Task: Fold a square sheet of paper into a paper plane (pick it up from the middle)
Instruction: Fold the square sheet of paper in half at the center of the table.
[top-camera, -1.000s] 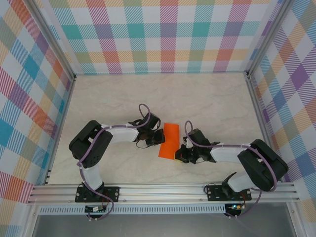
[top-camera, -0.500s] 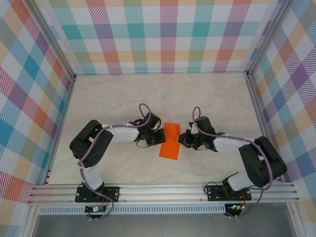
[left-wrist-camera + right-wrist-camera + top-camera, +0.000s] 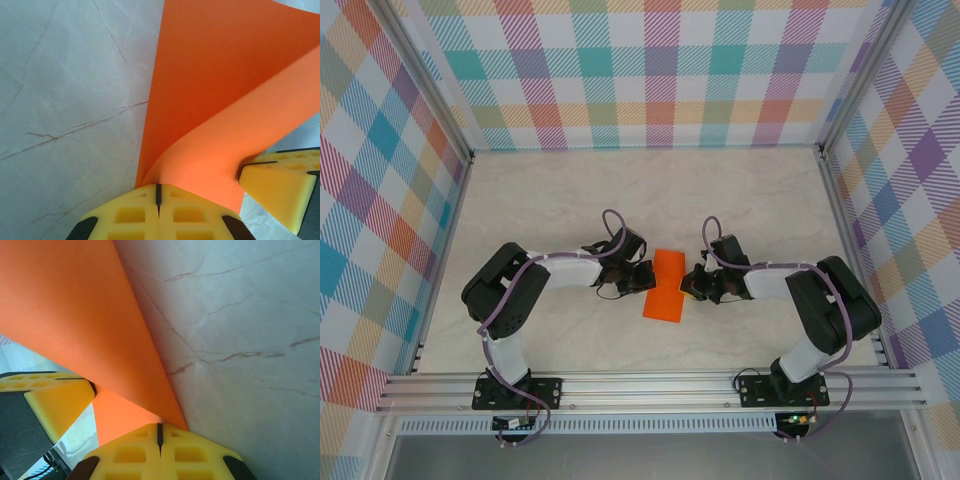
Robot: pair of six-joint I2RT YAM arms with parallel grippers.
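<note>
The thin, bright orange square sheet of paper (image 3: 667, 285) sits near the middle of the pale marble-patterned bench (image 3: 550, 200), between the 2 arms. The left end effector (image 3: 642, 279) meets its left edge and the right end effector (image 3: 692, 285) its right edge.

In the left wrist view, the left end effector (image 3: 158, 192) has its yellow fingers pressed together, pinching the sheet (image 3: 220, 100), which curls up from the bench in a soft fold. In the right wrist view, the right end effector (image 3: 160, 432) is likewise closed on the paper's (image 3: 75, 315) edge. Each wrist view catches the opposite arm's yellow finger (image 3: 275, 187) (image 3: 55, 400) just beside the sheet.
</note>
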